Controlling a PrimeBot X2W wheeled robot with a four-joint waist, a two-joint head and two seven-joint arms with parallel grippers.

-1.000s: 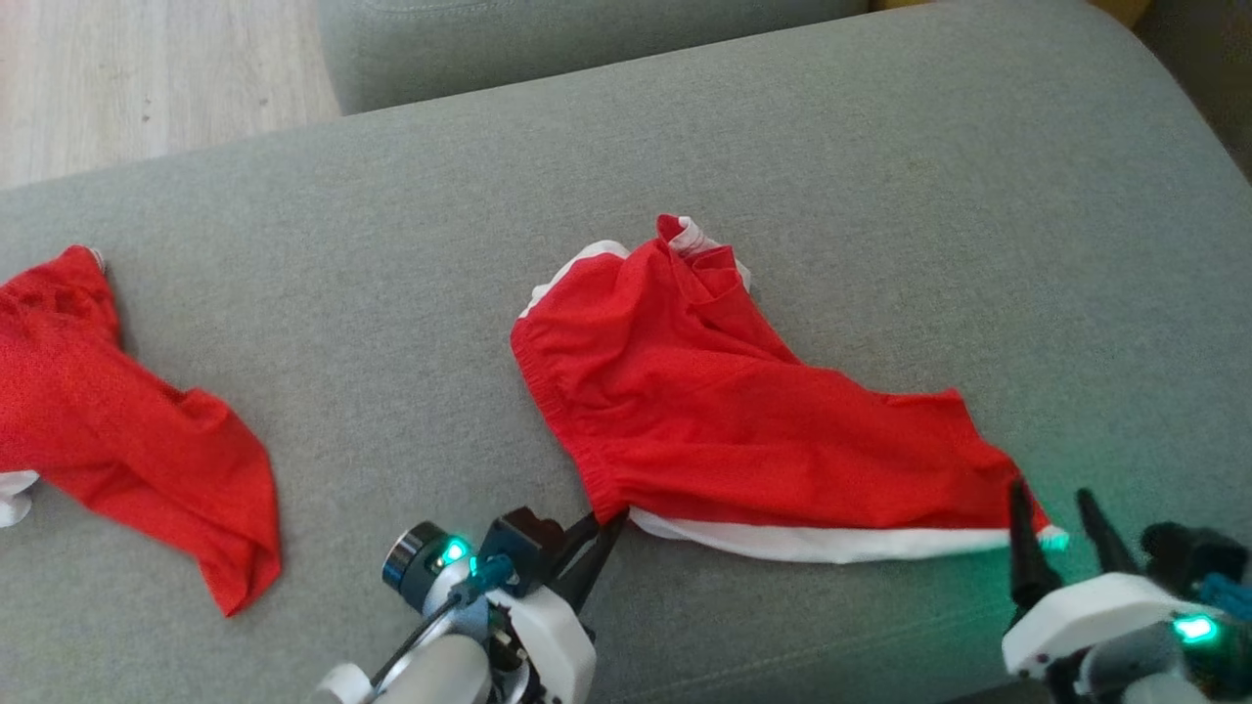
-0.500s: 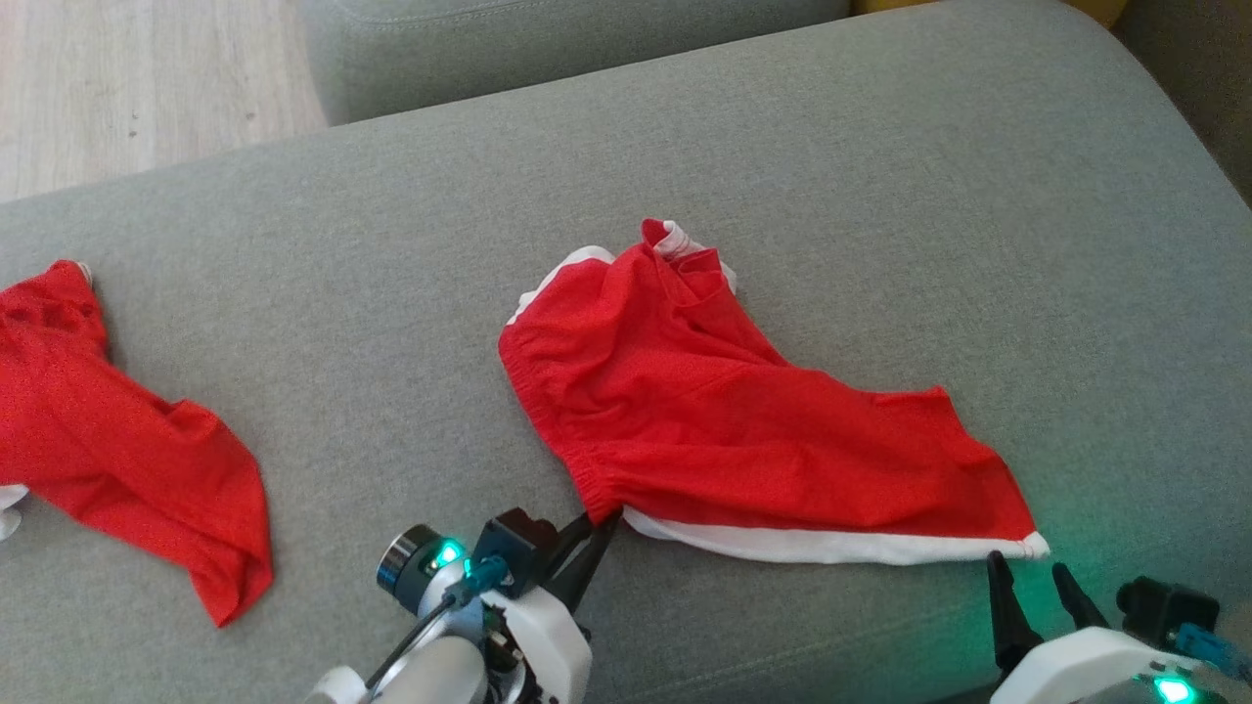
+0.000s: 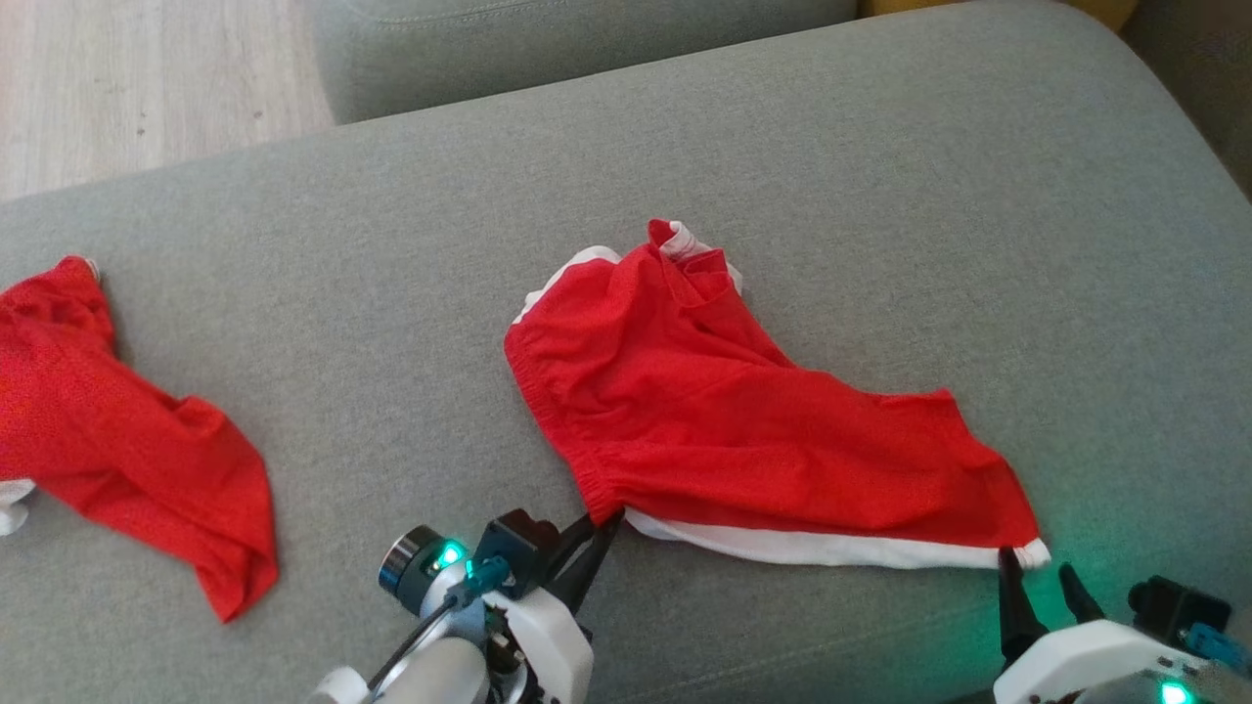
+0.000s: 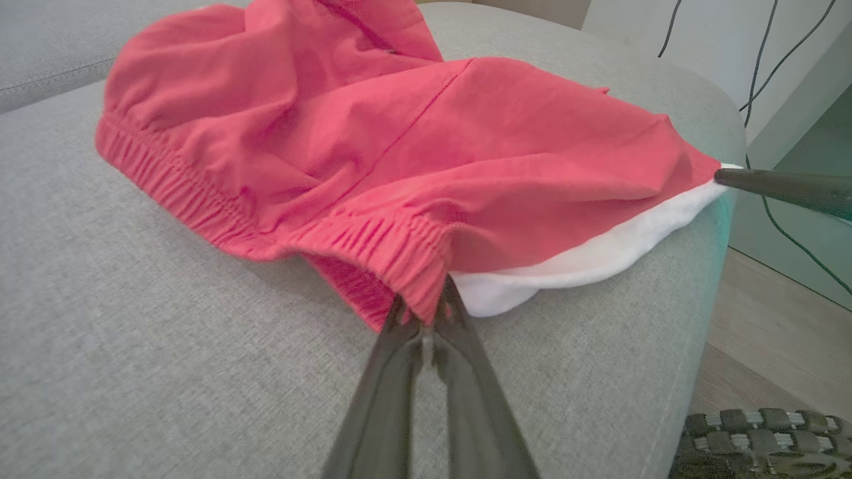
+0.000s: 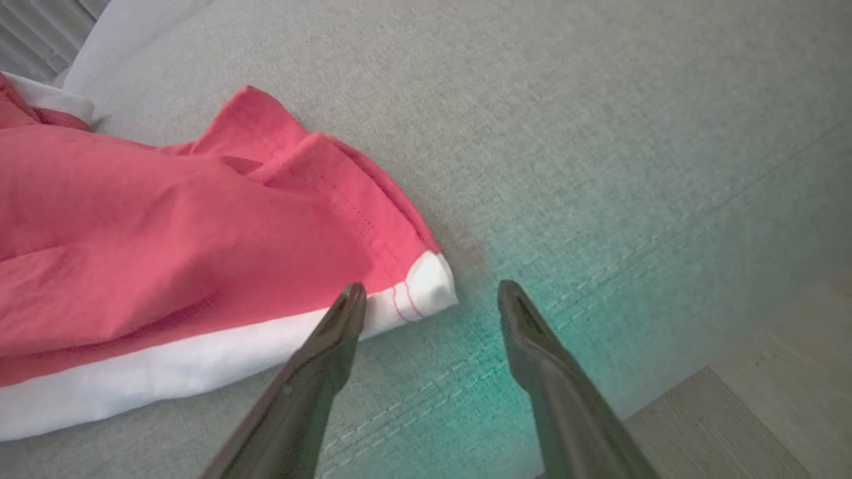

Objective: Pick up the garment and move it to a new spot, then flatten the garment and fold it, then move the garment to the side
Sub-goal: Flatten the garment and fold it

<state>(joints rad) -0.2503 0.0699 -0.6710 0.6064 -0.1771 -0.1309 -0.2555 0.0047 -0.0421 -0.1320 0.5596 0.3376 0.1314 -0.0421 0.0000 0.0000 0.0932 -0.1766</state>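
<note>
The left gripper (image 3: 604, 520) (image 4: 426, 307) has its two dark fingers pressed together on the gathered waistband corner of the red shorts (image 3: 743, 420) (image 4: 399, 153). That corner is lifted a little off the cushion. The right gripper (image 3: 1034, 567) (image 5: 432, 289) stands spread wide and has hold of nothing. One fingertip rests against the white hem (image 5: 166, 372) at the shorts' far corner, and the other is over bare fabric.

In the head view the shorts lie in the middle of the cushion, with the waistband towards 8 o'clock and one leg running out to 4 o'clock. The other leg is bunched up at 12 o'clock, and white lining shows along the near edge. The left gripper comes in at 6 o'clock and the right at 5 o'clock, throwing a green glow (image 3: 1105, 528) on the upholstery.

The surface is a broad grey cushion (image 3: 880, 196), woven and rounded at the corner, with stitched seams near its edge. A second cushion (image 3: 587, 39) sits beyond it at 12 o'clock, and a pale wooden floor (image 3: 147, 78) shows at 11 o'clock. The left wrist view catches a light wall (image 4: 705, 40) with dark cables (image 4: 765, 66) hanging down it. There is also something dark and woven (image 4: 759, 432) on the floor that I cannot make out.

Count: two grippers, two cushions and two red garments. The other garment (image 3: 127, 460) lies crumpled at 9 o'clock, well apart from the shorts.
</note>
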